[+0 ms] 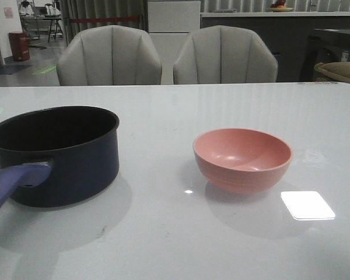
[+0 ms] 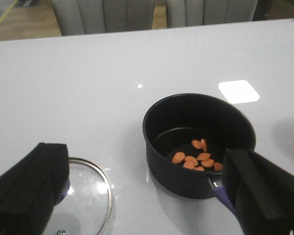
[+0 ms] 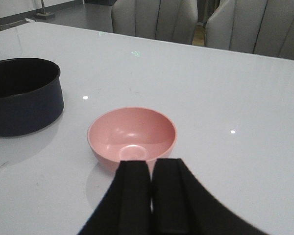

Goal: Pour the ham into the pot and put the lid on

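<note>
Ham (image 2: 198, 157) is seen lying as small orange slices on the floor of the pot (image 2: 198, 144), so pouring is judged done and covering is the step in hand. Pot stands on the table (image 1: 233, 245) toward the left, handle (image 1: 11, 184) pointing to the robot's side; the pink bowl (image 1: 242, 158) sits upright and empty, well apart to its right. Lid (image 2: 90, 191) lies flat on the table beside the pot, only partly visible in the left wrist view; its knob appears hidden behind a finger. Left gripper (image 2: 147, 196) is held wide open above lid and pot, nothing between the fingers. Right gripper (image 3: 152, 196) is mostly closed, on the robot's side of the bowl. For a clean step, the knob should be centred between the open fingers, gripped firmly, lifted level, and the rim seated evenly on the pot.
</note>
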`<state>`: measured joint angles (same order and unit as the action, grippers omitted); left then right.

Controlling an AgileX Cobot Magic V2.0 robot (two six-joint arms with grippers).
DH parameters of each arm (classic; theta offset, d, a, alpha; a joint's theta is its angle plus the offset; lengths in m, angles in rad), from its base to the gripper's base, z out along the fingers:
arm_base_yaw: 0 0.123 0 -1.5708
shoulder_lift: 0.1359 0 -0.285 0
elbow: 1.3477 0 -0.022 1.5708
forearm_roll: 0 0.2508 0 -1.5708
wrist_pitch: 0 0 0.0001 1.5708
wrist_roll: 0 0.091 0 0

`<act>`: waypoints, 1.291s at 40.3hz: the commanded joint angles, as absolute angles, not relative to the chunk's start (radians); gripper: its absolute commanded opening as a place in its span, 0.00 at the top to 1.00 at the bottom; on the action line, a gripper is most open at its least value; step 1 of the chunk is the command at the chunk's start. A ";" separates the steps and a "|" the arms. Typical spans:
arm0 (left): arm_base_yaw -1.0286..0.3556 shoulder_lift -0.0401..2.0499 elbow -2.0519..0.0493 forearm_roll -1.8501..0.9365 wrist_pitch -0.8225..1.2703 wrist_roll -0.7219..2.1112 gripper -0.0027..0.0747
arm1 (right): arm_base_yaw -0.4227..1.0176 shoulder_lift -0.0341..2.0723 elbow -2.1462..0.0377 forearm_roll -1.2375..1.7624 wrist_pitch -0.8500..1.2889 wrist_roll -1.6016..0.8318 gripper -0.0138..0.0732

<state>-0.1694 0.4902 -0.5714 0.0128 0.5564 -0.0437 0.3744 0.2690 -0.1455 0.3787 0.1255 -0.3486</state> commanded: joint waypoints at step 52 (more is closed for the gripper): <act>0.206 1.610 -1.116 -0.016 0.843 -0.296 0.09 | 0.376 0.276 -0.173 0.386 0.048 -0.353 0.66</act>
<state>0.1960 1.6212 -1.0696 0.0000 0.8517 -0.2912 0.3744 0.2690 -0.1455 0.3802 0.1255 -0.3486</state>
